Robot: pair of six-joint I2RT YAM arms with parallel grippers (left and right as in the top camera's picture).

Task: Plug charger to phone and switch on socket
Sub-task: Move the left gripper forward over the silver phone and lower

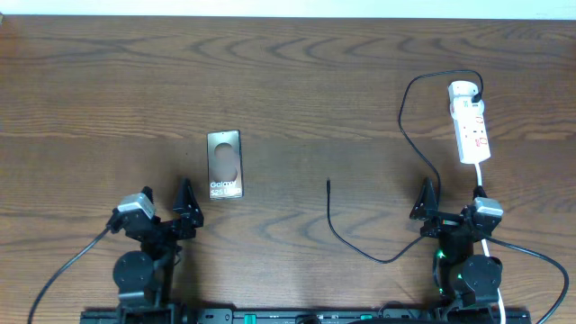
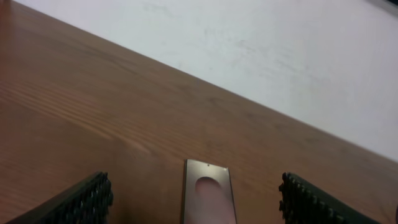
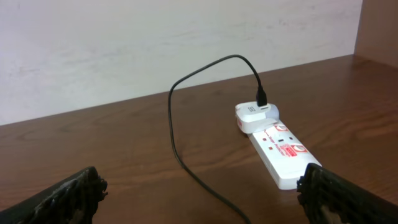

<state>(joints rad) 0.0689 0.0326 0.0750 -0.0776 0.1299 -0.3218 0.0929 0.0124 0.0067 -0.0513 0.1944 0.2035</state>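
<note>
The phone (image 1: 224, 165) lies flat left of centre, its screen with "Galaxy" lettering facing up; its top end shows in the left wrist view (image 2: 208, 196). The charger cable (image 1: 407, 126) runs from the white plug on the socket (image 1: 469, 121) down the table, and its connector tip (image 1: 328, 184) lies free at mid-table. The socket and cable also show in the right wrist view (image 3: 280, 149). My left gripper (image 1: 186, 202) is open, just near of the phone. My right gripper (image 1: 450, 200) is open, near of the socket, with the cable passing between its fingers' line of sight.
A thicker white cord (image 1: 481, 180) leaves the socket's near end and passes by my right arm. A pale wall (image 3: 155, 43) stands behind the table's far edge.
</note>
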